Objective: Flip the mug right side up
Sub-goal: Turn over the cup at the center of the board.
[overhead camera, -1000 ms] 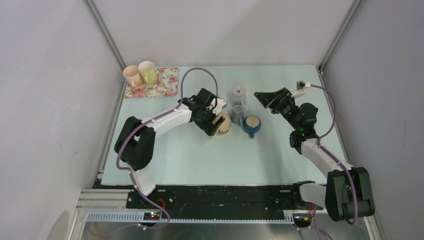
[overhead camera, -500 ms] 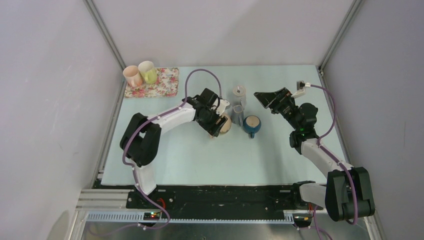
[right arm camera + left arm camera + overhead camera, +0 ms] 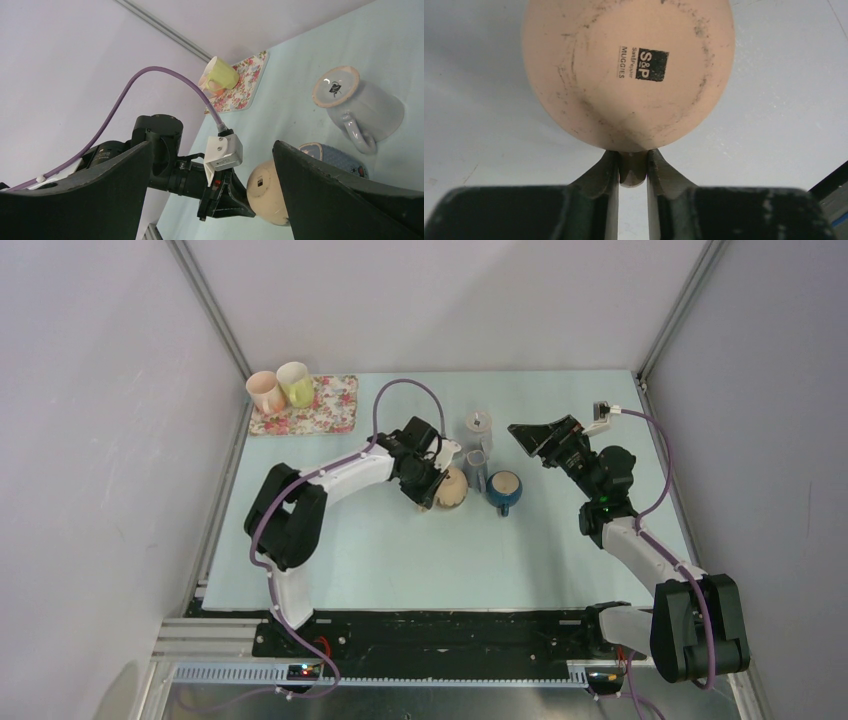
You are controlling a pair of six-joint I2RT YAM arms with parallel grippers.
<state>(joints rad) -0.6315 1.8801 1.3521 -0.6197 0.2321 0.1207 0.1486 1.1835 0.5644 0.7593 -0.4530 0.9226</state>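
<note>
The tan mug (image 3: 452, 487) stands upside down near the table's middle. Its base with a black logo faces the left wrist camera (image 3: 629, 70). My left gripper (image 3: 436, 485) reaches it from the left and is shut on the mug's handle (image 3: 632, 172), which is pinched between both fingers (image 3: 606, 175). In the right wrist view the mug (image 3: 265, 192) sits low, with the left gripper against its side. My right gripper (image 3: 540, 438) hangs above the table to the right of the mugs. It is open (image 3: 211, 150) with nothing in it.
A grey mug (image 3: 479, 430) stands base up just behind the tan one, and a blue mug (image 3: 504, 488) sits upside down to its right. A floral mat (image 3: 325, 405) at the back left carries a pink cup (image 3: 265, 392) and a green cup (image 3: 296, 383).
The left gripper slid a little right onto the mug and closed its fingers on the handle. The right arm stayed still.
</note>
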